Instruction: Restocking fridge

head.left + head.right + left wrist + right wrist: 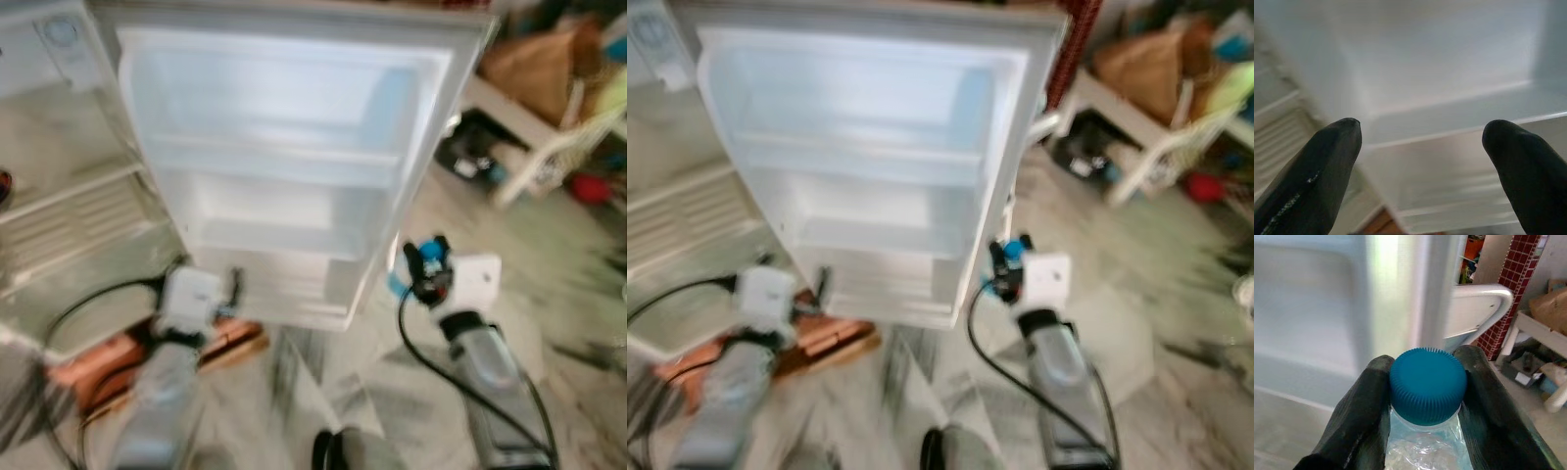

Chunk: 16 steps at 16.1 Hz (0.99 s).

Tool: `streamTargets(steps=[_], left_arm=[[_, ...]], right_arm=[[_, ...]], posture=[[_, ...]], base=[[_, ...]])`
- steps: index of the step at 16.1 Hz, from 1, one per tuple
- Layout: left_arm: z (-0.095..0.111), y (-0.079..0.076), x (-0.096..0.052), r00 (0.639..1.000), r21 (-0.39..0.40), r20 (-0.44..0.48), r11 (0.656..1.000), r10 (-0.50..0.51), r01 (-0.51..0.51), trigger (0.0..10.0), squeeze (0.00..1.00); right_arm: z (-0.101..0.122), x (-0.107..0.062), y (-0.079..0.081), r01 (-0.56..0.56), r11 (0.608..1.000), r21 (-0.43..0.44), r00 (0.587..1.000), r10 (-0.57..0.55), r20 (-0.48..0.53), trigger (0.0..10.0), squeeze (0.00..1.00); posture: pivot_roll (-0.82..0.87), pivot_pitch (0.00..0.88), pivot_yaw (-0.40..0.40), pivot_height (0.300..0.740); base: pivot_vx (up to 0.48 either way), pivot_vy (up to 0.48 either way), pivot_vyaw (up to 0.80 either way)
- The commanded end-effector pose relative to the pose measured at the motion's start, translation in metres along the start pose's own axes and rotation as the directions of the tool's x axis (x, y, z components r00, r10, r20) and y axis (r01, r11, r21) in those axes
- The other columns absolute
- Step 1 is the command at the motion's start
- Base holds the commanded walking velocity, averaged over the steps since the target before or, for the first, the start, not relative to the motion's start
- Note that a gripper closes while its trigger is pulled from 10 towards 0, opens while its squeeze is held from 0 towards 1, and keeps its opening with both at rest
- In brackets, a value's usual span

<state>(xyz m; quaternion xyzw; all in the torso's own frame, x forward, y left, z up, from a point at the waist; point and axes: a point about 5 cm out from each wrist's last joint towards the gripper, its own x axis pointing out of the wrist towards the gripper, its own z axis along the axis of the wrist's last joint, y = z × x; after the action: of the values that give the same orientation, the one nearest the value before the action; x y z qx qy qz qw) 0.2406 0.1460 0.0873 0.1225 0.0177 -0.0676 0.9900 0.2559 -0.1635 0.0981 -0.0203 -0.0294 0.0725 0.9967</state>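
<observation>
Fridge door, white plastic with moulded shelves [284,147], stands open before me. My left gripper [1420,161] spread wide, empty, faces it. My right gripper [1425,396] clamps a clear blue-capped bottle [1427,384] by its neck beside the door's edge, presumably for shelving.

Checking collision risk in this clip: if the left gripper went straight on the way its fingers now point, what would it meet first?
Probably the open white fridge door's inner side: the open left gripper faces its moulded white door shelves. Depth is unclear, but nothing stands between.
</observation>
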Motion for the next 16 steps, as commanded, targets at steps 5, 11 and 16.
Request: streamTargets(steps=[5,11,16], left_arm=[[-0.004,0.007,-0.004,0.999,0.036,-0.014,0.999,0.035,-0.034,10.0,0.0],[-0.014,0.02,-0.016,0.981,-0.024,-0.087,0.985,0.171,-0.173,10.0,0.0],[-0.013,0.023,-0.014,0.975,-0.011,-0.081,0.978,0.207,-0.209,10.0,0.0]], right_arm=[[0.006,0.002,0.003,-0.012,1.0,0.025,0.999,0.011,0.036,10.0,0.0],[0.008,0.006,0.01,-0.07,0.997,0.02,0.996,0.069,0.056,10.0,0.0],[0.008,0.008,0.009,-0.078,0.997,0.028,0.996,0.077,0.054,10.0,0.0]], posture=[[0.06,0.157,-0.039,0.74],[0.08,0.163,-0.045,0.74],[0.08,0.165,-0.053,0.74]], base=[[0.0,-0.381,0.58],[0.0,0.0,0.4],[0.0,0.0,0.79]])
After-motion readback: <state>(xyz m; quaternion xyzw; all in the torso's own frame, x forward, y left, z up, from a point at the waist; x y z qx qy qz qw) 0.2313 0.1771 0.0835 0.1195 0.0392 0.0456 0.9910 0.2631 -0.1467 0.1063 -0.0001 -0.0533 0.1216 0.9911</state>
